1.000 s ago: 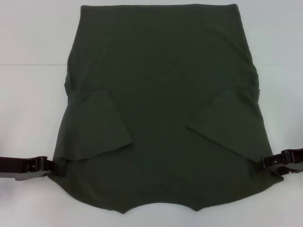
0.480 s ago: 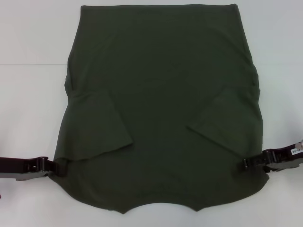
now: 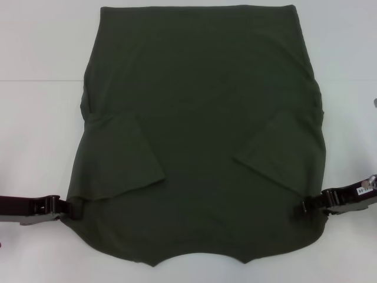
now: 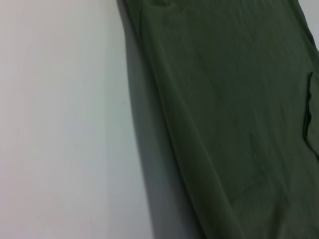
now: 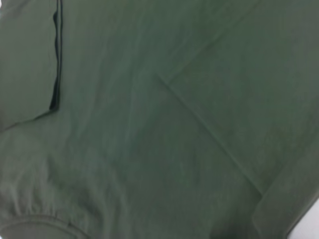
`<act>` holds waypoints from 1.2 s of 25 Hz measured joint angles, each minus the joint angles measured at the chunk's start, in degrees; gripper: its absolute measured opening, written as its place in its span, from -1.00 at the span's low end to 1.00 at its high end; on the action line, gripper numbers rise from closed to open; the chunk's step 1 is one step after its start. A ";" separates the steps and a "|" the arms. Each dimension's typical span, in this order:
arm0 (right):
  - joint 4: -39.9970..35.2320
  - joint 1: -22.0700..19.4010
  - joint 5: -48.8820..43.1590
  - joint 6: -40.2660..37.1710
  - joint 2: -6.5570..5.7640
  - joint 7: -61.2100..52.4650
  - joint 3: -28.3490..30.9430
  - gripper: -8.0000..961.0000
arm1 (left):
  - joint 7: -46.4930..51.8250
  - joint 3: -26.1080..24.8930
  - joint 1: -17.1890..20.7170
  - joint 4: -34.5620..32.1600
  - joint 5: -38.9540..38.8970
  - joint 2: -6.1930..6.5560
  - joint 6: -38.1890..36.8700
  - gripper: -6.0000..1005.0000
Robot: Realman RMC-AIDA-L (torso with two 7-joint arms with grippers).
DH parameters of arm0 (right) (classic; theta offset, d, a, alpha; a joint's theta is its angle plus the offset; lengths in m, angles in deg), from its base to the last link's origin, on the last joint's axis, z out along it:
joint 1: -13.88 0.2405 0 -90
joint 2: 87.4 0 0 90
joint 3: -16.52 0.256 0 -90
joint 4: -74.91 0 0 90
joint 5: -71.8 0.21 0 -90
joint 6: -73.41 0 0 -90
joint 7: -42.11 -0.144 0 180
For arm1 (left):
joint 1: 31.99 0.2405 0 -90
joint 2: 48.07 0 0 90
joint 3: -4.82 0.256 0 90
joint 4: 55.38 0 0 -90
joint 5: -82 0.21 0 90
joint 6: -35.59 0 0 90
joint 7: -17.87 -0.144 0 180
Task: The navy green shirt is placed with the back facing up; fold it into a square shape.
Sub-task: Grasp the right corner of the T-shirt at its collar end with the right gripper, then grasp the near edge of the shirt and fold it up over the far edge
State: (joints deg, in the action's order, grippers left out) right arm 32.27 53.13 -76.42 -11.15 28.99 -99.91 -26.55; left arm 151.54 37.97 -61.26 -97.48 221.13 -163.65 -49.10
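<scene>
Olive cotton: the navy green shirt (image 3: 200, 135) lies flat on the white table (image 3: 35, 118), sleeves folded in. Left gripper (image 3: 69, 207) pinches a near shoulder edge; right gripper is still open at the other. Risk: unequal lift skews the fold; a thin pinch may slip.

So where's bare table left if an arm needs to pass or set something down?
Bare white table runs along the shirt's left side, ahead of the left gripper, and along its right side, ahead of the right gripper. A thin strip lies beyond the far hem. The middle is all cloth; both near corners are crowded by grippers.
</scene>
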 joint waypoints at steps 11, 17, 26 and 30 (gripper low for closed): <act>0.18 0.00 -0.06 0.20 -0.28 -0.10 -0.61 -0.01 | -0.02 -0.02 0.00 0.00 -0.16 0.09 -0.19 -0.90; 0.19 -0.02 -0.03 0.14 -0.36 -0.06 -0.62 -0.50 | -0.38 0.25 -0.06 0.00 -0.18 0.19 -0.21 -0.90; -0.30 0.15 0.19 -2.44 -0.78 2.57 -0.61 -0.85 | -1.35 0.12 -0.16 0.00 -0.18 0.47 -3.01 -0.90; -0.36 0.45 -0.62 -7.75 -1.29 6.67 -0.94 -0.85 | -1.46 0.06 -0.21 0.28 -0.15 1.24 -6.26 -0.90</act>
State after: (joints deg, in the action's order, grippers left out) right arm 31.91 53.57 -77.04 -18.90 27.70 -93.24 -27.49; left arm 150.08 38.03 -61.47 -97.20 220.98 -162.41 -55.37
